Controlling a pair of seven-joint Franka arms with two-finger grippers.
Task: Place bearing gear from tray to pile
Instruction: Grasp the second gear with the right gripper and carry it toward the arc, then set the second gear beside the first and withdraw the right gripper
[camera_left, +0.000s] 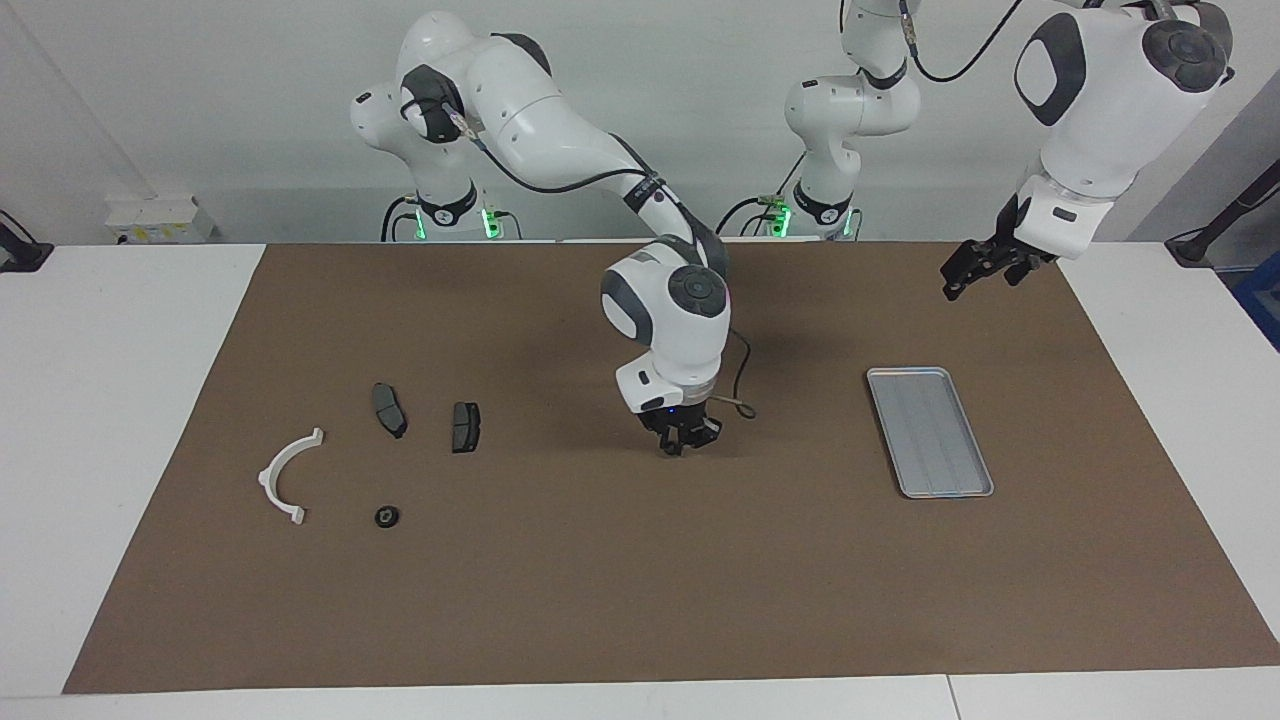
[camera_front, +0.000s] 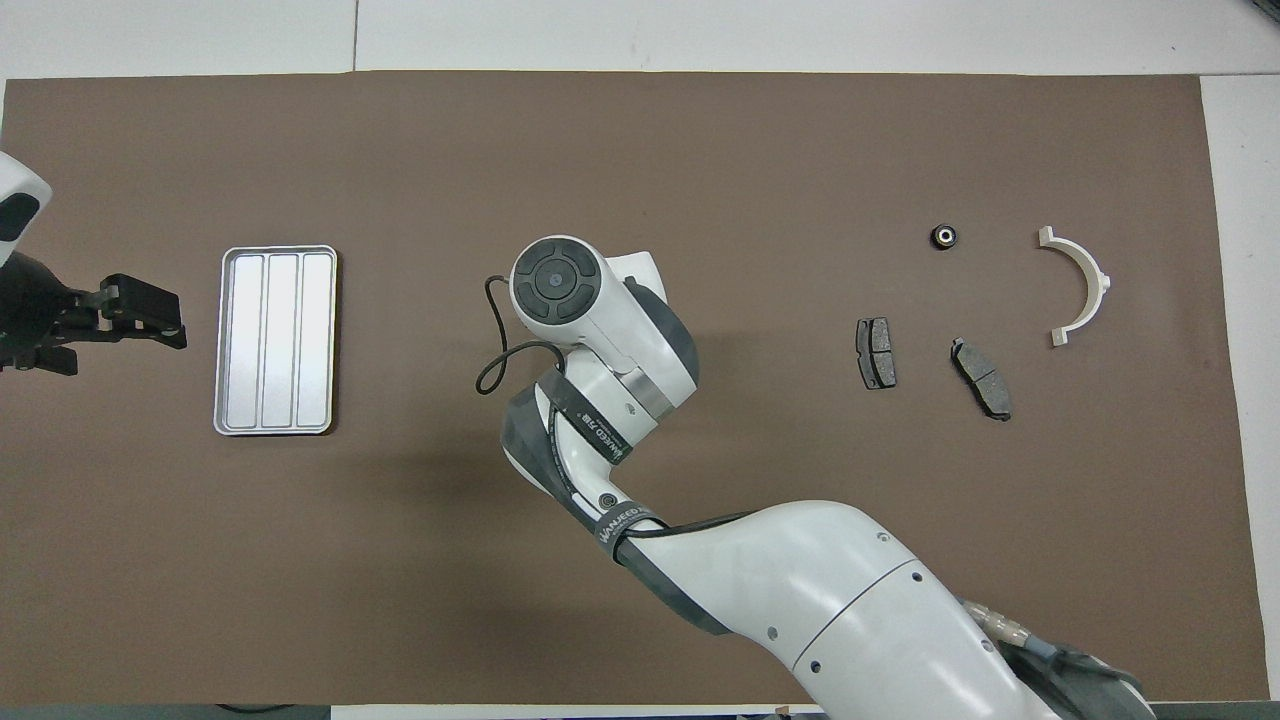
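A white worktop (camera_left: 120, 420) is covered mid-section by a brown mat (camera_left: 560, 580). A plain pale wall (camera_left: 220, 90) is seen at the back, w/ a small white box (camera_left: 160, 218) at its foot.
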